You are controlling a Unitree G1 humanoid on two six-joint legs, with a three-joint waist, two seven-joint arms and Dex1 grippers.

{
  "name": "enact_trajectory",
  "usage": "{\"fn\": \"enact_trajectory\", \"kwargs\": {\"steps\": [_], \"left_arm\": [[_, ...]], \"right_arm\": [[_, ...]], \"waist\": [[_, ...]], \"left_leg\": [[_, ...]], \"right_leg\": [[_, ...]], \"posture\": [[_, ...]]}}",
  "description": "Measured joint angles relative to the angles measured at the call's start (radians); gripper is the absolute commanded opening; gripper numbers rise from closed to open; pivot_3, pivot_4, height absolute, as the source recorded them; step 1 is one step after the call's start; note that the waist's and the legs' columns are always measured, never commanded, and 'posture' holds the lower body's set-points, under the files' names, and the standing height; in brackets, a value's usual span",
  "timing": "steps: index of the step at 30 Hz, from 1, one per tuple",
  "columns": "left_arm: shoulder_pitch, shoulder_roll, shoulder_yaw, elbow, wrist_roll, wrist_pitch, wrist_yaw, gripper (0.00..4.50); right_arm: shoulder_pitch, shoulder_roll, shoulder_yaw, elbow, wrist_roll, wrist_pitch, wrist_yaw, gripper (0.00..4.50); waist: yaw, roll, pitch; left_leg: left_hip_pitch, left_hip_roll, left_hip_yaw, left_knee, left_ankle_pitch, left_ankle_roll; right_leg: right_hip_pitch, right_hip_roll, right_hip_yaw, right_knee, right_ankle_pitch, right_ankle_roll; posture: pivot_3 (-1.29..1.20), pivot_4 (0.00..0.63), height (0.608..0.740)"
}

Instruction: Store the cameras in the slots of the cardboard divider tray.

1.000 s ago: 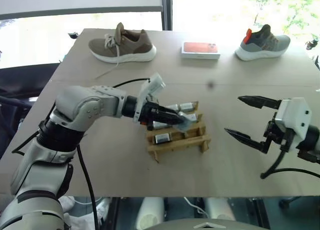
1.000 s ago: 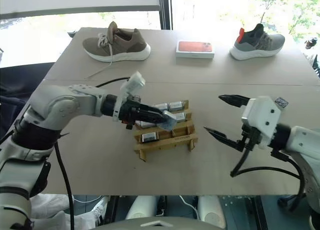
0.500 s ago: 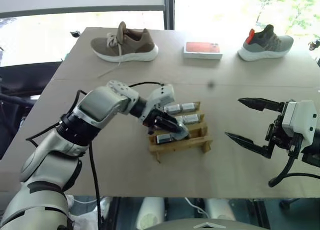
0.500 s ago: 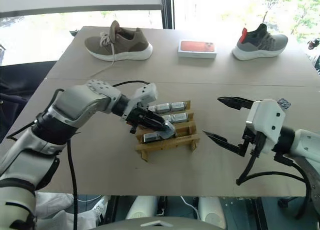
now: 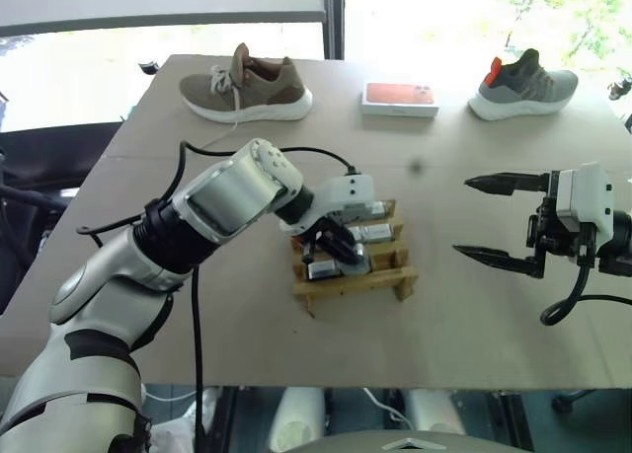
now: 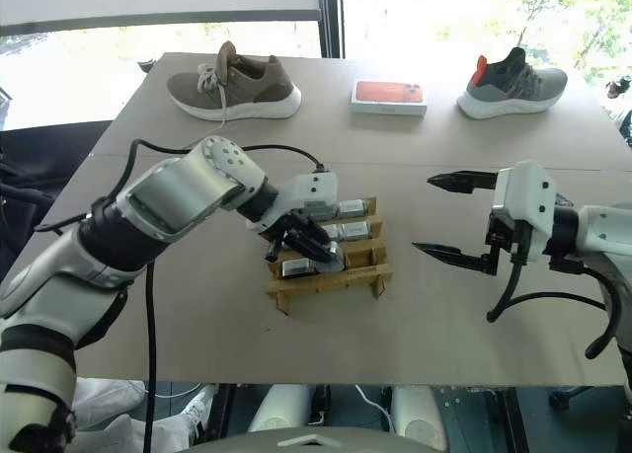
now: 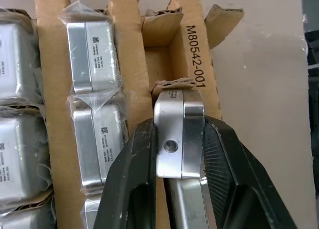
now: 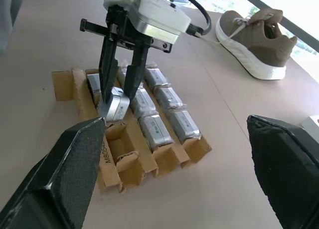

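The left gripper [image 7: 180, 154] is squeezed shut on one camera [image 7: 178, 134], holding it by its two flat sides, and points down over the front row of the cardboard divider tray [image 7: 197, 54]. The camera's lower end sits right at a bent flap on the edge of an open slot [image 7: 162, 59], and I think it is touching that flap, but the view is too close to be sure. That is the first thing that could go wrong: if the camera comes down on the flap or on the thin wall, it could crush the cardboard or get stuck part way. The tray is light, so a push from above or from the side could also slide it across the table [image 5: 247, 315] or tip it. The black fingers are wide next to the slot, so they could bump the walls, or rub the wrapped cameras in the next row [image 7: 92, 59] and pull one up. If the gripper lets go too soon, the camera may fall over and lie on top of the slot. The right gripper [image 6: 449, 214] waits well apart to the side, jaws spread wide and holding nothing, so it should not get in the way.
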Motion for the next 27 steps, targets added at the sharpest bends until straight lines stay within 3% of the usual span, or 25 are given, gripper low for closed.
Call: {"fn": "enact_trajectory", "kwargs": {"steps": [17,18,20,22,27], "left_arm": [[0.012,0.012,-0.009,-0.088,0.107,0.043,0.142,0.74],[0.019,0.010,-0.009,-0.088,0.110,0.036,0.146,1.54],[0.030,0.008,-0.010,-0.088,0.120,0.020,0.154,1.93],[0.051,-0.015,-0.008,-0.086,0.139,0.006,0.184,2.95],[0.058,-0.041,0.087,-0.107,0.063,0.079,0.173,2.95]], "right_arm": [[0.003,0.021,0.039,-0.036,-0.027,-0.011,-0.054,4.50],[0.003,0.022,0.039,-0.036,-0.030,-0.017,-0.058,4.50],[0.003,0.023,0.040,-0.036,-0.031,-0.019,-0.061,4.50],[0.005,0.032,0.041,-0.038,-0.032,-0.020,-0.073,4.50],[0.055,0.038,0.041,-0.076,-0.038,-0.003,-0.119,4.50]], "waist": [[-0.001,0.000,0.000],[-0.001,0.000,0.000],[-0.001,0.000,0.000],[-0.001,0.000,0.000],[-0.001,0.000,0.000]], "left_leg": [[-0.001,0.000,0.000,0.001,0.000,0.000],[-0.001,0.000,0.000,0.001,0.000,0.000],[-0.001,0.000,0.000,0.001,0.000,0.000],[-0.001,0.000,0.000,0.001,0.000,0.000],[-0.002,0.001,0.000,0.001,0.000,0.000]], "right_leg": [[-0.001,0.000,0.000,0.000,0.000,0.000],[-0.001,0.000,0.000,0.000,0.000,0.000],[-0.001,0.000,0.000,0.000,0.000,0.000],[-0.001,0.000,0.000,0.001,0.000,0.000],[-0.001,-0.001,0.000,0.001,0.000,0.000]], "posture": [[0.00,0.150,0.740],[0.00,0.150,0.740],[0.00,0.150,0.740],[0.00,0.150,0.740],[0.00,0.150,0.740]]}}
